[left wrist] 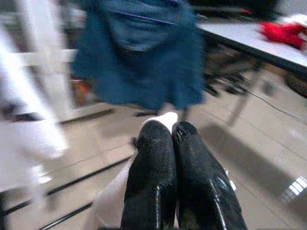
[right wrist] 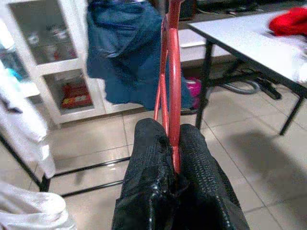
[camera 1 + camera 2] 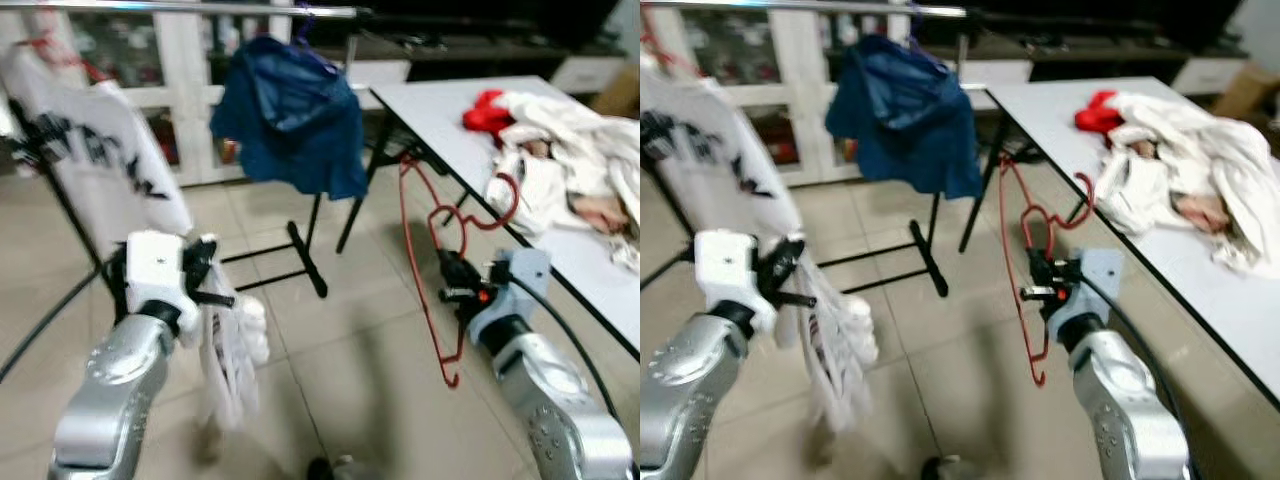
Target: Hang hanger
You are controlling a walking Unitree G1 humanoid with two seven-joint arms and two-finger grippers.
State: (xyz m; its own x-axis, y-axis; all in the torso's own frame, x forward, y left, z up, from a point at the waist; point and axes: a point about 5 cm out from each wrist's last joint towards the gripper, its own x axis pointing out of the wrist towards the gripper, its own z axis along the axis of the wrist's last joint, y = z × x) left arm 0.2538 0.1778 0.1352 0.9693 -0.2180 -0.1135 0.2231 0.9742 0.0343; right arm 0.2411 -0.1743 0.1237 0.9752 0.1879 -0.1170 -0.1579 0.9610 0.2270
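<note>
the right hand (image 2: 173,158) is clenched on a red wire hanger (image 3: 432,250), its 2 black textured fingers (image 2: 148,163) pressed together with the thin wire pinched between them. the hanger is in the air over the tiled floor (image 3: 370,350), just beside the edge of the white desk (image 3: 450,110) — its long axis runs roughly up and down, tilted a little, with the hook curling toward the desk near the top and the lower corner hanging below the hand.

the left hand (image 1: 171,139) is also squeezed shut, gripping a piece of soft white cloth (image 3: 232,350) that droops limply from it toward the floor.

behind, a dark blue garment (image 3: 290,110) hangs from a metal rail (image 3: 200,8) on a black-legged rack, and a white printed shirt (image 3: 90,150) hangs at the robot's left. a crumpled heap of white laundry (image 3: 570,170) with a red piece (image 3: 487,110) lies on the desk.
</note>
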